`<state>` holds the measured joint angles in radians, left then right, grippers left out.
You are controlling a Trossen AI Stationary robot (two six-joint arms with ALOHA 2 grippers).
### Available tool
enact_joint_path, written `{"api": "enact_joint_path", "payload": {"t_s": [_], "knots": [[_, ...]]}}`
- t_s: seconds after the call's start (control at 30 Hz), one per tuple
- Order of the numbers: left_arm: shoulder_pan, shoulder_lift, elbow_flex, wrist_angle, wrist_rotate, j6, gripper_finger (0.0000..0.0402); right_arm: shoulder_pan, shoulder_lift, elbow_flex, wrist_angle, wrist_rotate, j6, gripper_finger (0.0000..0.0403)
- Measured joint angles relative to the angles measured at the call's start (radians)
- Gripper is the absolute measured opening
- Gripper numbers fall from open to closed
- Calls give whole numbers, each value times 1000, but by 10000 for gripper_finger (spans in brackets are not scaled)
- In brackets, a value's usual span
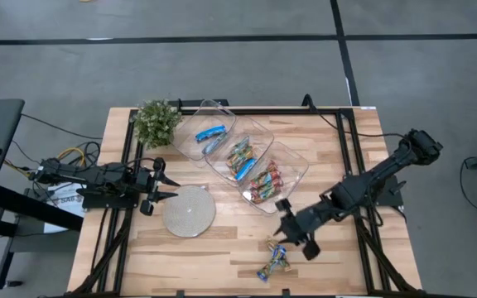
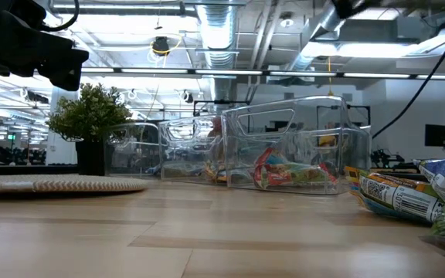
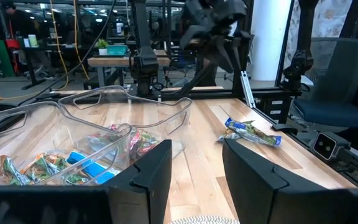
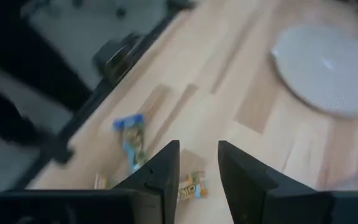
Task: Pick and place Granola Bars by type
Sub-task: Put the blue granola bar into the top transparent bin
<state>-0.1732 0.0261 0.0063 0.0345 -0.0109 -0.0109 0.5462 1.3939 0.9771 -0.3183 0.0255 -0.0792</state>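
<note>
right tool (image 1: 296,234): lower centre-right of the high view, hanging above the desk (image 1: 222,248) just up-right of the loose bars. Jaws stand apart with a narrow gap, nothing between them in my right wrist view.
left tool (image 1: 157,189): left of frame, parked beside the round grey disc (image 1: 189,211). Jaws part open, empty. Waiting.
loose bars (image 1: 273,258): a small cluster of multicoloured wrappers with blue ends, on bare desk near the bottom edge, centre-right. In the right wrist view I see one blue-ended bar (image 4: 131,140) up-left of my fingers and another bar (image 4: 191,185) right between the fingertips.
trays: three clear trays in a diagonal row, upper centre running down-right. Upper tray (image 1: 219,112) holds the blue-and-white bars (image 1: 212,134). Middle tray (image 1: 263,132) holds mixed green and blue wrappers. Lower tray (image 1: 301,165) holds red/orange foil bars (image 1: 263,184).
other: potted plant (image 1: 156,122) at upper left of the desk, clear of the work.
step: my read, approach for the next pick. Most bars are already sorted, the cluster at the bottom is what remains.
next move: come down over the bar nearest my fingertips, line the jaws across its short side, open a bit wider if the wrapper needs it, close, lift. Then carry up-left to the tray with matching wrappers.
watch: bars lie close together, possibly touching; I can't tell how many. Risk of nipping two or pushing one toward the desk edge.
</note>
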Motion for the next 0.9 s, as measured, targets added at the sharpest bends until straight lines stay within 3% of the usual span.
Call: {"api": "enact_joint_path", "payload": {"t_s": [0.27,0.5,0.7,0.9], "knots": [[0,0,0,0,0,0,138,126,1,0,-69,130,-222,110],[0,0,0,0,0,0,138,188,54,42,-111,235,-240,184],[0,0,0,0,0,0,138,201,147,97,-98,238,-244,257],[0,0,0,0,0,0,138,202,253,162,-117,181,-243,265]]}}
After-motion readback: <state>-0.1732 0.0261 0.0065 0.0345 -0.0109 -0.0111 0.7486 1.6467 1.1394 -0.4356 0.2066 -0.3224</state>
